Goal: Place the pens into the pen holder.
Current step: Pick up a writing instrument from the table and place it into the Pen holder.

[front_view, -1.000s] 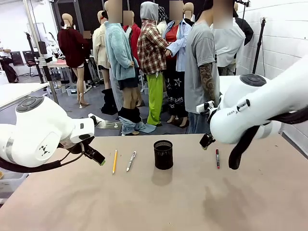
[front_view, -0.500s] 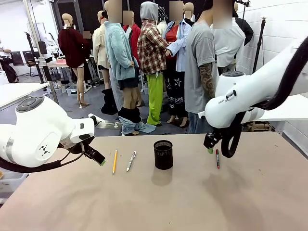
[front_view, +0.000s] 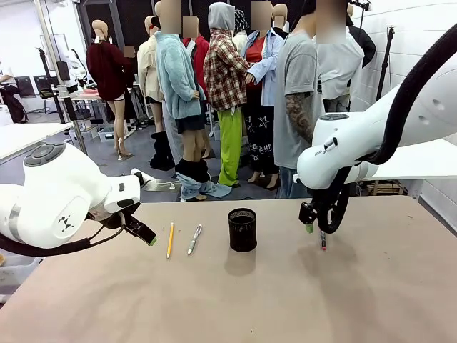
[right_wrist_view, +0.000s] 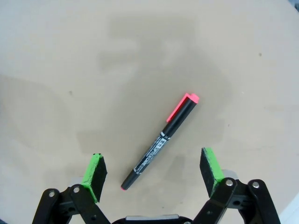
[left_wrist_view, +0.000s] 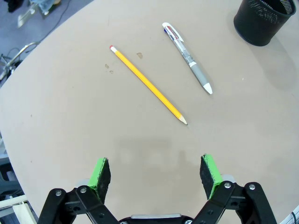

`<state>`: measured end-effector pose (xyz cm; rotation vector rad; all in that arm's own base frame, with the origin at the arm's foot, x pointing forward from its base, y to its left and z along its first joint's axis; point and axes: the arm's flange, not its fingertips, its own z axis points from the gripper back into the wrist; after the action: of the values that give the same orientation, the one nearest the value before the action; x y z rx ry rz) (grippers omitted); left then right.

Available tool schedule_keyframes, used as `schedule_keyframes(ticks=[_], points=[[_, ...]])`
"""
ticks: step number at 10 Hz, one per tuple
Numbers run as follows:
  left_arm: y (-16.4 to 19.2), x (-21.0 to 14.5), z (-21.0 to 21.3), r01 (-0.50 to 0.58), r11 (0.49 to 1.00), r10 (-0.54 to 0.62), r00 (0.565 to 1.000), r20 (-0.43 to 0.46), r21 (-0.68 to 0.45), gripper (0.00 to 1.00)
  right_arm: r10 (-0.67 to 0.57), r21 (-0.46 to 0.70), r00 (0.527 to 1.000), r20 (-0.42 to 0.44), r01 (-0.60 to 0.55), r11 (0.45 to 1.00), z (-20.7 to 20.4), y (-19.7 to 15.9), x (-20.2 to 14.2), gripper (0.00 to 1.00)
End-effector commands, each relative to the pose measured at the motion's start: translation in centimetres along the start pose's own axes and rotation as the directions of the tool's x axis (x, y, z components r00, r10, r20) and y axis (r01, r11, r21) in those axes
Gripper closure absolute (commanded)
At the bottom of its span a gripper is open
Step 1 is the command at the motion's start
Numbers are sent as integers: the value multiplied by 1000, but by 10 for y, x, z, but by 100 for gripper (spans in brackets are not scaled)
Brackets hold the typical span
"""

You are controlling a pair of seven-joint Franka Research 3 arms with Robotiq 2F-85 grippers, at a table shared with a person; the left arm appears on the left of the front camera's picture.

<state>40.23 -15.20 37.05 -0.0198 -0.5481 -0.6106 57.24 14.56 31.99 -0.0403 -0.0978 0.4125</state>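
Right gripper (right_wrist_view: 152,163) is hanging spread above the dark pen (right_wrist_view: 161,137), right of the pen holder (front_view: 243,230); I'm seeing left gripper (left_wrist_view: 155,168) hovering spread too.

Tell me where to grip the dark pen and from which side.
Best take the dark pen mid-barrel, from straight above: it lies flat on the table, slanted between the pads of the open right end effector. Roll the wrist so they close across its slim width.

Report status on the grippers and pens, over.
Left gripper open, short of pencil and silver pen. Right gripper open over dark pen. No pen in pen holder yet. Nothing blocking.
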Motion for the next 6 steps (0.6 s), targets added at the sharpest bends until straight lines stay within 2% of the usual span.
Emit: schedule_keyframes(ticks=[1,4,5,6], points=[[1,0,1,-3,1000,3,1000,2,0,0,-75,-34,997,-37,73,997,-10,-6,7,0],[1,0,1,-3,1000,3,1000,2,0,0,-87,11,995,-49,87,996,-20,-9,8,0],[1,0,1,-3,1000,3,1000,2,0,0,-71,18,996,-45,72,997,-19,-9,8,9],[1,0,1,-3,1000,3,1000,2,0,0,-65,21,997,-52,66,998,-19,-9,9,29]])
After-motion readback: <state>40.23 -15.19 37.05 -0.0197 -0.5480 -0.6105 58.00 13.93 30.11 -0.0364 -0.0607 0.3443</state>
